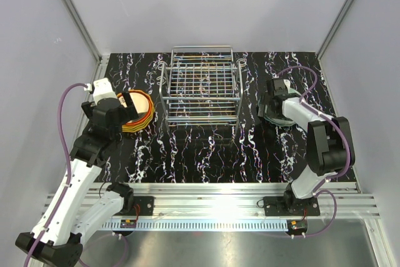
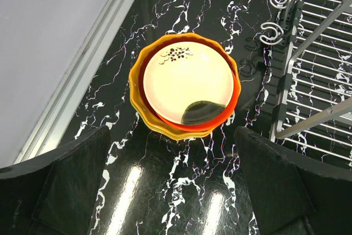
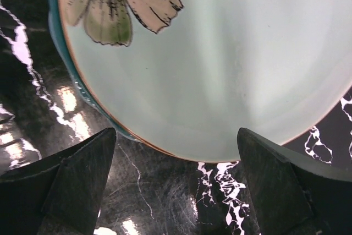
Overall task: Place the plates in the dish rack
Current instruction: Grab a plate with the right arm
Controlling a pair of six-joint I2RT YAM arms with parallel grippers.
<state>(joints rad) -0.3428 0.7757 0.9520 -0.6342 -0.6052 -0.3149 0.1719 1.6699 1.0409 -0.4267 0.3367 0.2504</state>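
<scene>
Mint plate (image 3: 220, 70) is framed by right gripper (image 3: 175, 138) — spread, empty, as is left gripper (image 2: 171, 136); rim should be pinched squarely.

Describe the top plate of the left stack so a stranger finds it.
Find the chrome dish rack. Left of it sits a plate stack. The top plate is cream with dark specks near one edge, unlike the red-orange plate and orange plate beneath.

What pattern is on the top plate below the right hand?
The top plate is pale mint green with a black-outlined flower; best in the right wrist view.
</scene>
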